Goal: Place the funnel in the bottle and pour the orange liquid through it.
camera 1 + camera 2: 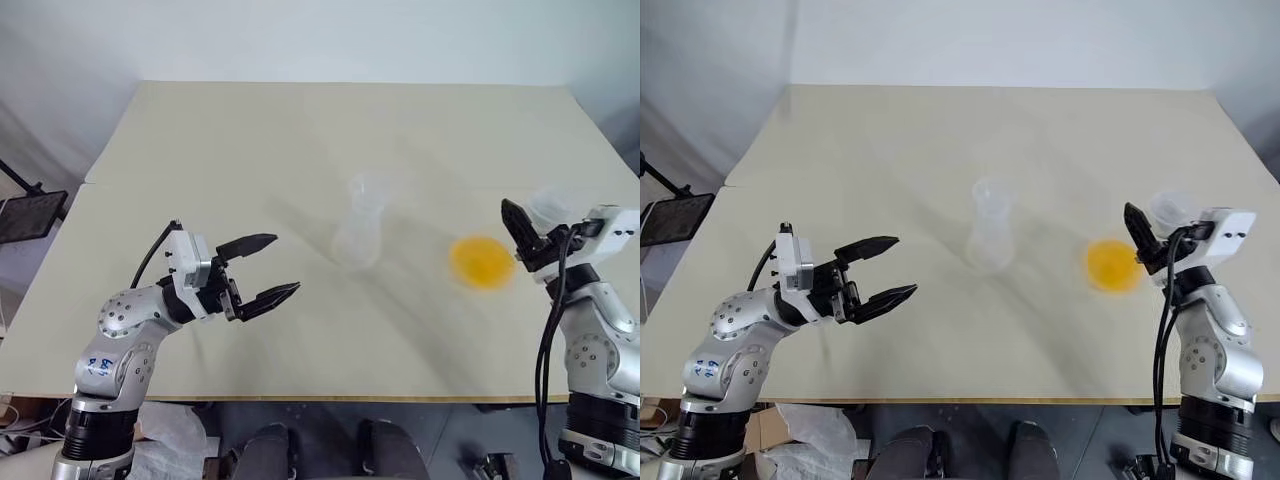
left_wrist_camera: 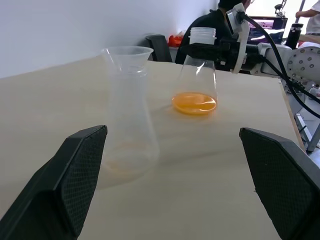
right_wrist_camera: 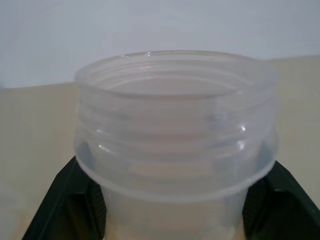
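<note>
One flask [image 2: 199, 70] (threaded neck) sits clamped in the right gripper [image 2: 212, 50].

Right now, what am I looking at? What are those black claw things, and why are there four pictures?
It's a robot with two arms. Each arm ends in a gripper, a claw of two black fingers. Two pictures come from cameras on its head, looking down at a beige table. The other two come from little cameras on its wrists, looking along the claws.

On the table stands a clear bottle with a funnel sitting in its neck. Beside it is a flask with a threaded mouth, holding orange liquid.

The left gripper is wide open, holding nothing. The right gripper is shut on the flask's neck; its wrist picture shows that mouth up close.
</note>
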